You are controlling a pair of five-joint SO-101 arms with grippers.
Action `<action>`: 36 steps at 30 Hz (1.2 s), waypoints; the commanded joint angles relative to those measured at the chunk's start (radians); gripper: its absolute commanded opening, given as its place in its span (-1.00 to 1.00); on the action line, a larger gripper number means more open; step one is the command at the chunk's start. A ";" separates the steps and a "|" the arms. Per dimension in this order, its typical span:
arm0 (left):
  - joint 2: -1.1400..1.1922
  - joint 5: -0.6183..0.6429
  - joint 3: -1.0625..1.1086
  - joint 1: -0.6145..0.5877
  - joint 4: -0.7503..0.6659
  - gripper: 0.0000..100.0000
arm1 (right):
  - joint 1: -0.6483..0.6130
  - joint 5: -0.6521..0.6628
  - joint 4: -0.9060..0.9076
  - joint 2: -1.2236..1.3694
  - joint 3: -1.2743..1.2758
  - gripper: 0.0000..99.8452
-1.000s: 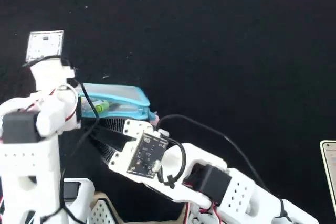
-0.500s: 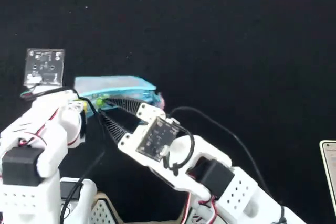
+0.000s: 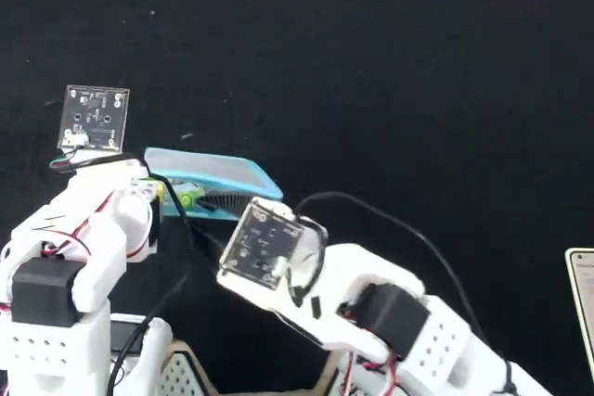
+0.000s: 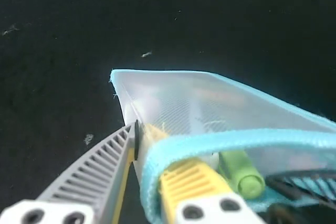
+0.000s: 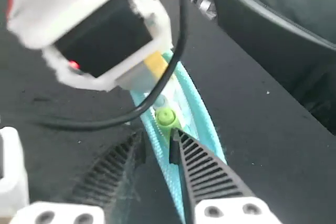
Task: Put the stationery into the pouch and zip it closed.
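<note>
A translucent pouch with a turquoise rim is held tilted above the black table, between the two arms. A green marker rests inside it, its end at the open mouth. My left gripper is shut on the pouch's rim: the grey finger is outside and the yellow finger inside. In the high view that gripper sits at the pouch's near left end. My right gripper has its black fingers a little apart, on either side of the turquoise rim, just in front of the marker.
The left arm's white body and its black cable hang close over the pouch's mouth. A white flat object lies at the table's right edge. The black table stretches away beyond the pouch.
My right gripper's fingers, closed a moment before, are now opening at the pouch's rim. The left arm shifted and the pouch moved and tilted with it.
</note>
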 commanded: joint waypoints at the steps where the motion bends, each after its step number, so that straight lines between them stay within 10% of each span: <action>1: -0.011 0.002 -0.016 0.015 -0.017 -0.94 | -0.011 0.011 0.066 -0.013 -0.113 -0.82; 7: -0.011 0.002 -0.016 0.015 -0.017 -0.94 | -0.041 0.011 0.178 -0.013 -0.186 -0.51; 24: -0.011 0.002 -0.016 0.015 -0.015 -0.94 | -0.206 0.227 0.299 -0.013 -0.064 -0.82; 36: -0.011 0.002 -0.016 0.013 -0.012 -0.94 | 0.138 0.146 0.552 -0.300 -0.211 -0.52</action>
